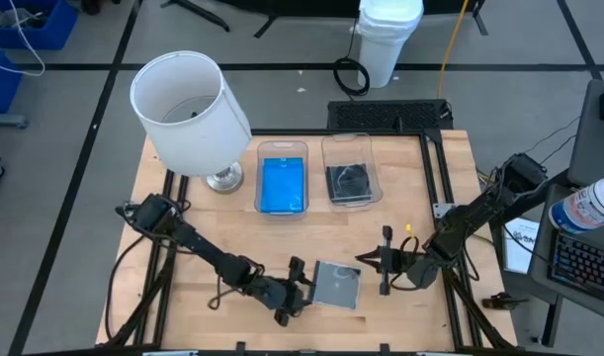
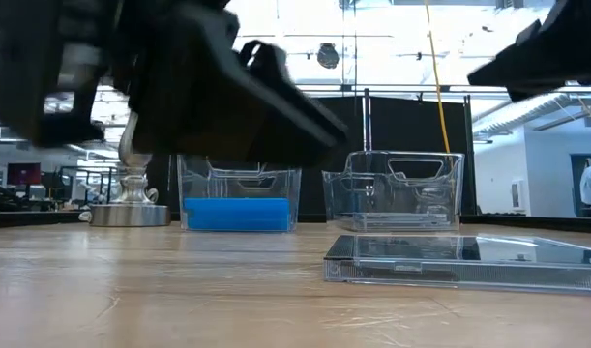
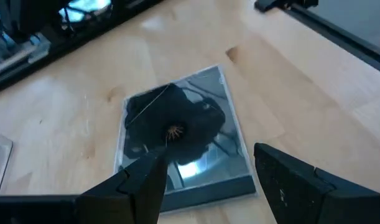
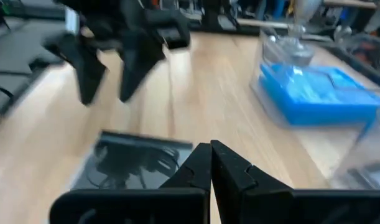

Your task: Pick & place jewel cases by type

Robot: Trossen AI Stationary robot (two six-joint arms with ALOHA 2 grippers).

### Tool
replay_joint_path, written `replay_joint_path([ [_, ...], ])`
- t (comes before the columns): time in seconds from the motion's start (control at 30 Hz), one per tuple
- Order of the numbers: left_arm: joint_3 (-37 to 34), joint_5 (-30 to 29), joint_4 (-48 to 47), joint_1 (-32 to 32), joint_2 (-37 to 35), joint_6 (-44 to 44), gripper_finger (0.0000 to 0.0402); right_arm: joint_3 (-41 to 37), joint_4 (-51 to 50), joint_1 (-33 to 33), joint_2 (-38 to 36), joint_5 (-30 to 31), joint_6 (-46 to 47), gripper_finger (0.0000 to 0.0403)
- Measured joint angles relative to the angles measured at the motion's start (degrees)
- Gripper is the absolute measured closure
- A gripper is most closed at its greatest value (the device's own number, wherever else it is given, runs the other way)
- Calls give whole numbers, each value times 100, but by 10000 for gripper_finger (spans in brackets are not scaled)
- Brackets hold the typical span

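Note:
A clear jewel case with a dark inside [image 1: 336, 285] [image 3: 177, 137] [image 2: 464, 261] lies flat on the wooden table near its front edge. My left gripper [image 1: 302, 287] [image 3: 207, 155] is open at the case's left edge, its fingers held above and to either side of the near end. My right gripper [image 1: 365, 259] [image 4: 209, 152] is shut and hovers off the case's far right corner. Farther back stand two clear bins: the left one [image 1: 282, 181] [image 2: 239, 193] holds blue cases, and the right one [image 1: 349, 178] [image 2: 403, 188] holds dark ones.
A white-shaded lamp [image 1: 193, 109] stands at the table's far left, beside the blue bin. Black frame rails [image 1: 435, 168] run along the table's right side. Bare wood [image 1: 321, 232] lies between the bins and the loose case.

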Motion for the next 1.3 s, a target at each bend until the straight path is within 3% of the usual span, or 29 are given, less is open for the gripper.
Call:
replay_joint_path([
  [0.17, 678, 13, -1179, -61, 79, -134, 160, -2, -463, -2, 0, -2, 560, 403],
  [0.43, 1091, 83, -1408, -181, 650, 204, 160, -4, -937, -2, 0, -284, 1410, 395],
  [0.67, 1272, -342, -1485, -185, 894, 249, 156, -117, -1383, -35, 0, -474, 2319, 325],
  [0.9, 1323, -620, -1980, -175, 882, 157, 110, -487, -1323, -161, 4, -492, 2932, 248],
  [1.1, 1323, -559, -2117, -168, 867, 133, 73, -792, -798, -321, 4, -909, 3080, 230],
  [1.3, 1321, -592, -2209, -184, 867, 305, 67, -924, -624, -330, 13, -927, 2854, 237],
])
